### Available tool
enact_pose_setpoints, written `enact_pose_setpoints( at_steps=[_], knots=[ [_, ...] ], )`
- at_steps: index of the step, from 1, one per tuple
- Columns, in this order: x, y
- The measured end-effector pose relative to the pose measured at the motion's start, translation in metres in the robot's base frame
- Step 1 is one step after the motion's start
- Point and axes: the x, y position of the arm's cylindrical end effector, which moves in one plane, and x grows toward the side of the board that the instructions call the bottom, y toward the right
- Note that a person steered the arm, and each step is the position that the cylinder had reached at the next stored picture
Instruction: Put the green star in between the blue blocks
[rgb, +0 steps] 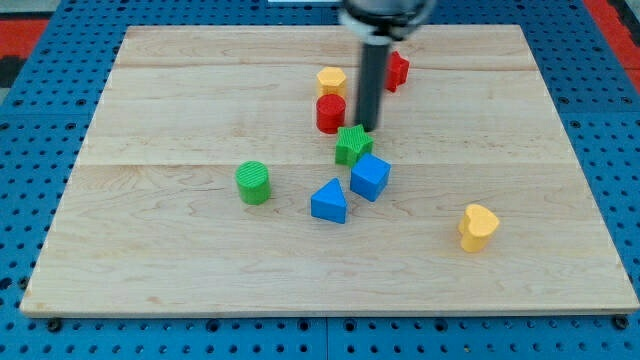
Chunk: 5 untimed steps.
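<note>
The green star (352, 145) lies near the board's middle, just above the two blue blocks. The blue cube (370, 177) is right below it, close or touching. The blue triangular block (329, 202) lies lower and to the left of the cube. My tip (367, 128) is at the star's upper right edge, touching or nearly touching it. The dark rod rises from there to the view's top.
A red cylinder (331, 113) stands just left of the rod, a yellow hexagon (332, 80) above it. A red block (397, 70) shows behind the rod. A green cylinder (254, 182) sits left of centre. A yellow heart-like block (478, 226) lies at lower right. The wooden board (150, 250) rests on blue pegboard.
</note>
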Motion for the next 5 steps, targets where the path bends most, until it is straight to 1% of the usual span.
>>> enact_pose_setpoints(
  at_steps=[1, 2, 3, 4, 5],
  knots=[
    [0.017, -0.065],
    [0.036, -0.051],
    [0.000, -0.050],
    [0.031, 0.022],
    [0.074, 0.045]
  ],
)
